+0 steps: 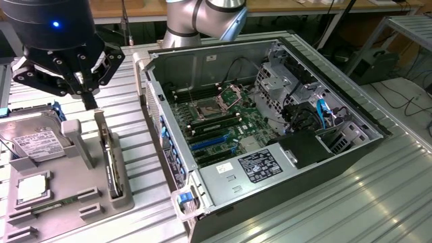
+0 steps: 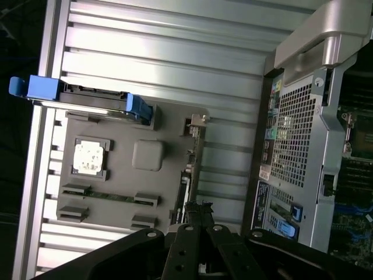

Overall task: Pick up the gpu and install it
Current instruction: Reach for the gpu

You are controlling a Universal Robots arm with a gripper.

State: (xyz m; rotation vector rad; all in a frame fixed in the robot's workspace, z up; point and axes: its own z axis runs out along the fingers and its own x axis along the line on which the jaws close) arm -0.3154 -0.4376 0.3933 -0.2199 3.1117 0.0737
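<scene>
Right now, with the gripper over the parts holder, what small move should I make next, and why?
Probably open the jaws before descending. The gripper is shut and hangs above the gpu, which stands on edge in the gray holder, untouched; shut jaws would likely strike its top edge.

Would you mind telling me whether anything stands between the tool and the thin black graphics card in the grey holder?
Nothing visible does. The shut tool hangs above the thin black graphics card, which stands on edge in the grey plastic holder, with open air between them.
</scene>
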